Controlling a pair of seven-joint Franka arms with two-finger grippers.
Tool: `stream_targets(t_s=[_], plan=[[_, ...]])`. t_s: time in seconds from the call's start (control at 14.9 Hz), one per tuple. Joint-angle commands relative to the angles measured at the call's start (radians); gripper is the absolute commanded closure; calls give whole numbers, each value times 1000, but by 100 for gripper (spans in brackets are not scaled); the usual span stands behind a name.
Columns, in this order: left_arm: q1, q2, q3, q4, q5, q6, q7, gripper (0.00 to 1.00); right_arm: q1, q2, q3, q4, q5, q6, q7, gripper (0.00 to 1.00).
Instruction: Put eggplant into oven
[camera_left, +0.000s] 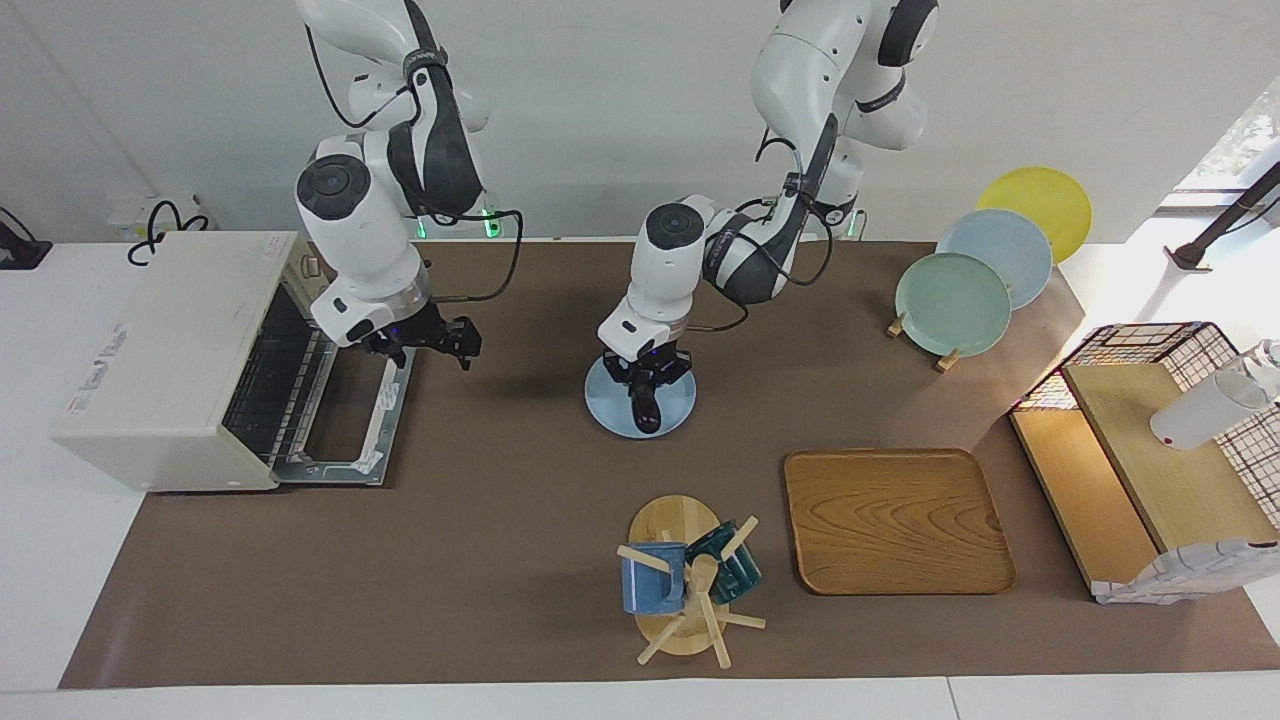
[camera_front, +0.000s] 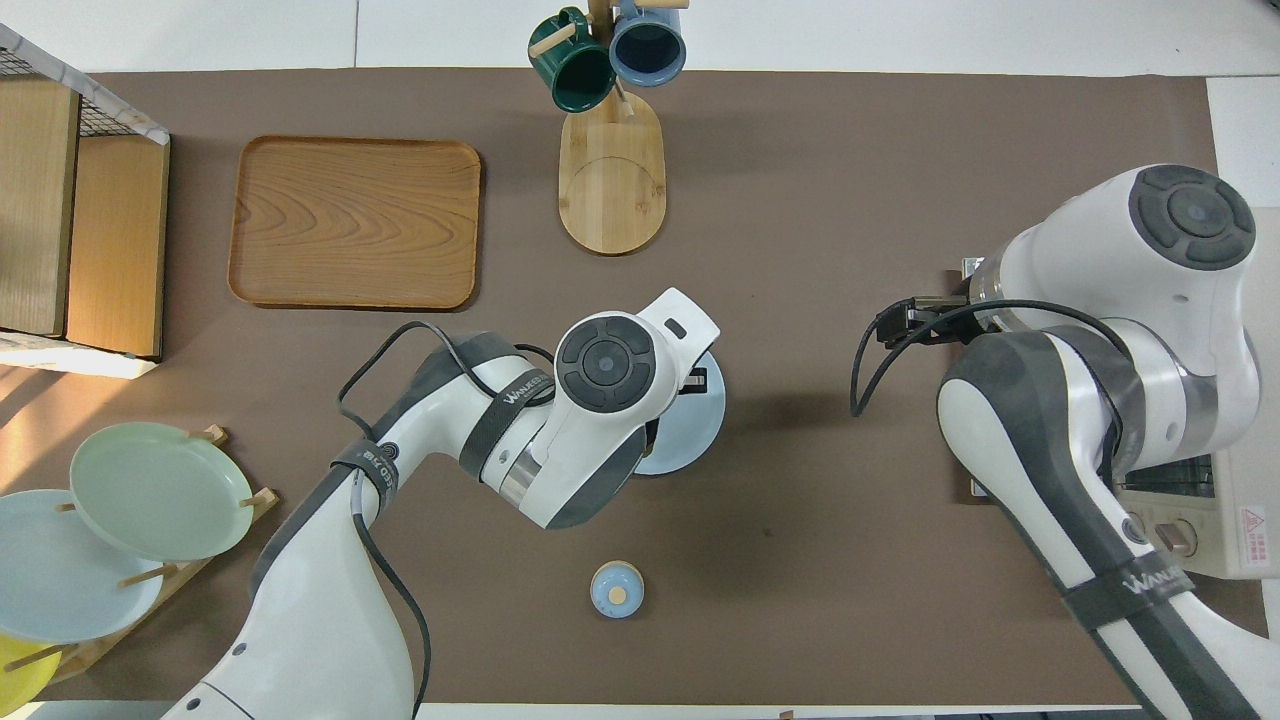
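The eggplant (camera_left: 645, 408), slim and dark purple, is held level over the pale blue plate (camera_left: 605, 405) at the table's middle. My left gripper (camera_left: 648, 380) is shut around its middle. I cannot tell whether it touches the plate. In the overhead view the left arm covers the eggplant, and only part of the plate (camera_front: 695, 430) shows. The off-white oven (camera_left: 170, 340) stands at the right arm's end of the table with its door (camera_left: 345, 435) folded down and the wire rack showing. My right gripper (camera_left: 430, 343) (camera_front: 893, 328) hovers open and empty over the door's edge.
A mug tree with a blue and a green mug (camera_left: 685, 580) and a wooden tray (camera_left: 895, 520) lie farther from the robots than the plate. A small blue knobbed lid (camera_front: 617, 590) sits nearer to them. A plate rack (camera_left: 960, 300) and a wire shelf (camera_left: 1150, 430) stand at the left arm's end.
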Motion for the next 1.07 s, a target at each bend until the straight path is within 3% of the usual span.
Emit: stream_targets(t_s=[0.0,0.07,0.13,0.4,0.81,1.01], plan=[[2,-12,8,-24,-16,21,15,80,-16,-30,4,6,-11,-34,-4,0],[3,-12,8,-19,-16,15,13,27,-21,-38,2,5,-6,-34,-4,0],[5,-12,8,-12,-16,10,13,0,-24,-39,2,4,-6,-34,-4,0],[28,-27,15,53,-15,-86,18,0,-15,-38,4,3,-6,-2,-2,0],[232,-142,18,229,-7,-444,136,0,81,-27,15,24,3,10,60,0],[376,-194,20,274,-4,-538,251,0,282,75,11,177,-17,-2,316,0]])
